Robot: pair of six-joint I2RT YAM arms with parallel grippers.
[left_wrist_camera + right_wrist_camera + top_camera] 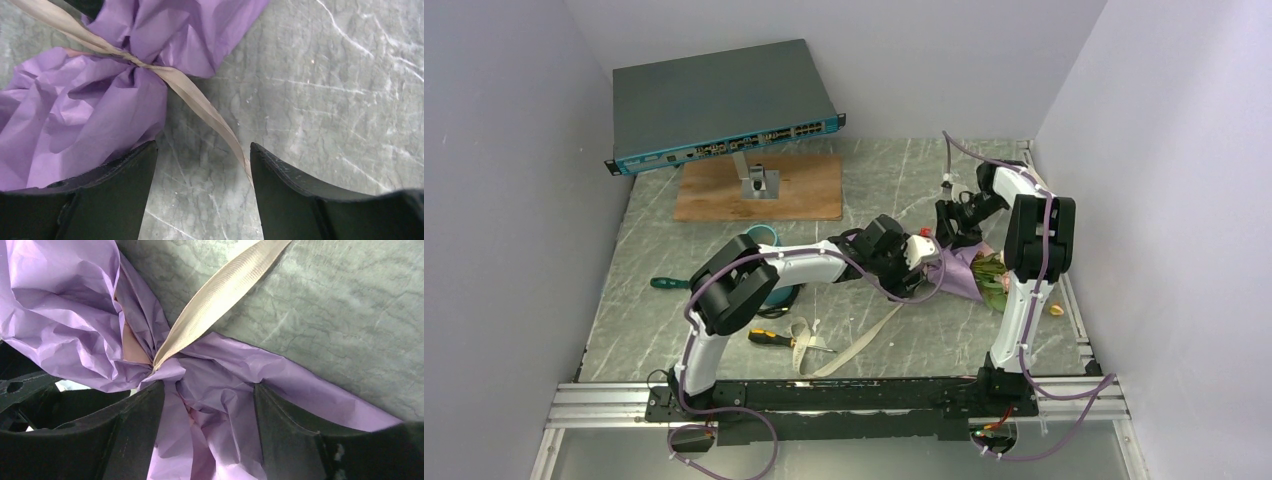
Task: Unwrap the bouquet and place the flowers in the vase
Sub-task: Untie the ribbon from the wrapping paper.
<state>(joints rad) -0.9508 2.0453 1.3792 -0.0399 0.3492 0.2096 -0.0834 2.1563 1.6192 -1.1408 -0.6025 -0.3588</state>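
The bouquet (969, 278) lies on the table at the right, wrapped in crinkled purple paper (60, 315). Green leaves of the flowers (992, 272) poke out of its wide end. A cream ribbon (200, 102) is tied round its narrow neck and trails off across the table. My right gripper (207, 390) is open and straddles the wrapped narrow end, whose paper fills the gap between its fingers. Just beside the paper, my left gripper (202, 165) is open over bare table, and the ribbon runs past its right finger. The teal vase (761, 237) stands behind my left arm, mostly hidden.
The ribbon's loose end (849, 350) runs toward the near edge, next to a yellow-handled screwdriver (769, 338). A green-handled tool (664, 283) lies at the left. A wooden board (804, 190) with a metal stand and a network switch (724, 105) are at the back. A small peach thing (1056, 309) lies by the right rail.
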